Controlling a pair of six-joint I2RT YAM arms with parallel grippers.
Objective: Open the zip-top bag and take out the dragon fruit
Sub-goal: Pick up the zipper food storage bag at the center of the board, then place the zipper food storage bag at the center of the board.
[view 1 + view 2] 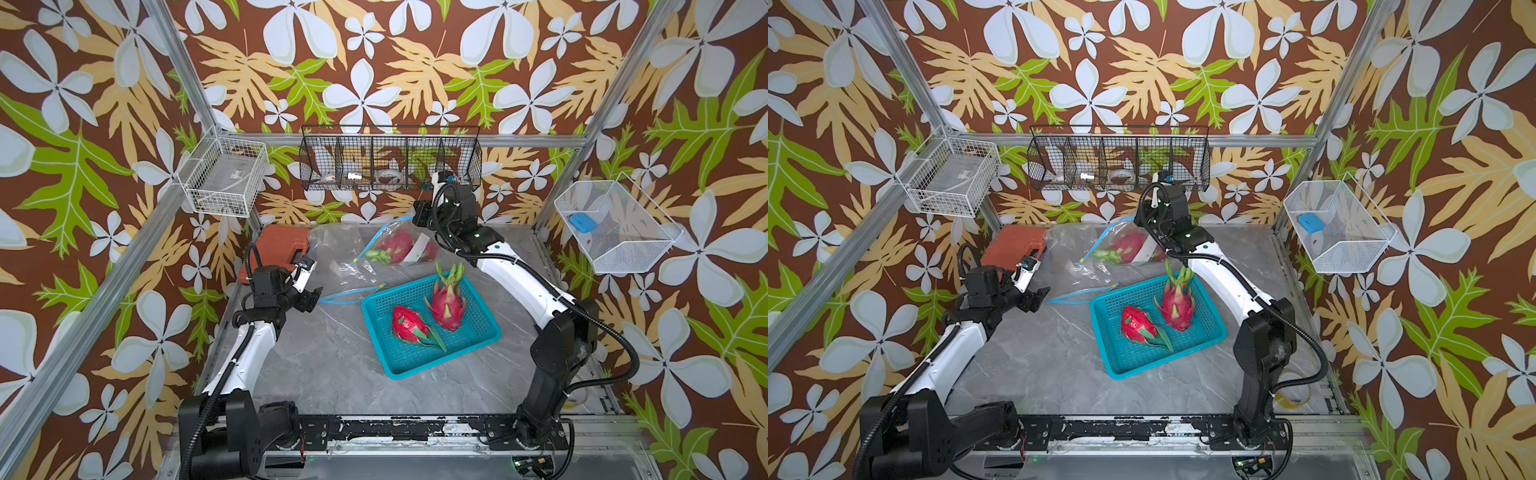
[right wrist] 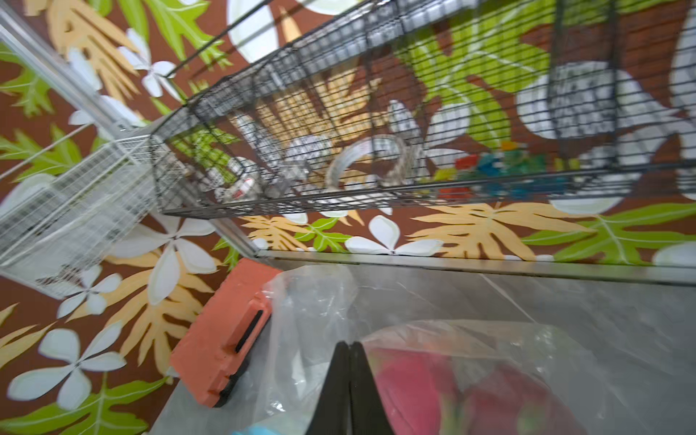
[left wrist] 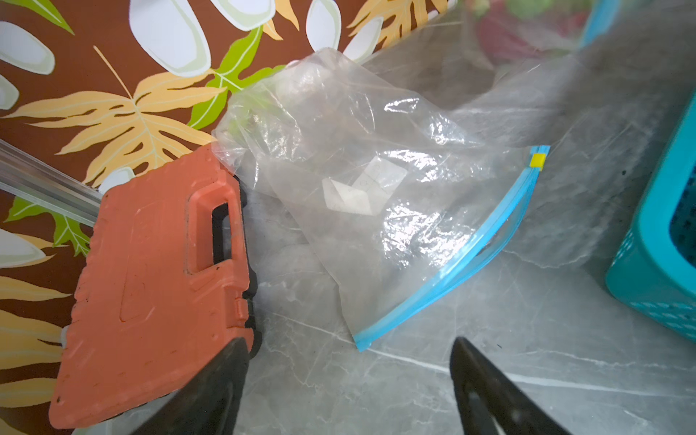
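At the desk's [image 1: 332,374] back edge, zip-top bag [image 1: 340,245] pinched by right fingers [image 2: 335,395]; bagged dragon fruit [image 1: 397,245] to be withdrawn by released left fingers [image 3: 211,395].

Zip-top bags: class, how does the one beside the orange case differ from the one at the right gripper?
The flat bag beside the orange case holds no fruit; the full bag at the right gripper bulges with dragon fruit. The flat bag is untouched; the full bag's rim rises to the shut gripper, which seems to pinch it. Both are clear with blue zips.
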